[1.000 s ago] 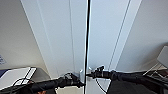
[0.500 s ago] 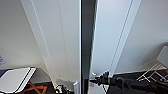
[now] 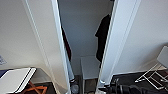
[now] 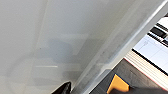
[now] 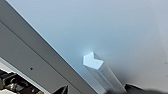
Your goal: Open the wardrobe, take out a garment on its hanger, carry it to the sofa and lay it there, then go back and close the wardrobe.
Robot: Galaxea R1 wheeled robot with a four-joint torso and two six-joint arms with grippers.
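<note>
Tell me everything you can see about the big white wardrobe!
The wardrobe is tall and white, with smooth doors. Both doors stand swung open. Inside it is plain white, with a black top hanging on the right and something dark red on the left. A small white handle sticks out from one door.

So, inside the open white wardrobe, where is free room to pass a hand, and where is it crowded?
The middle is free: bare white back wall between the dark red garment by the left door and the black short-sleeved top by the right door. The white shelf below is bare. Both door edges are crowded.
</note>
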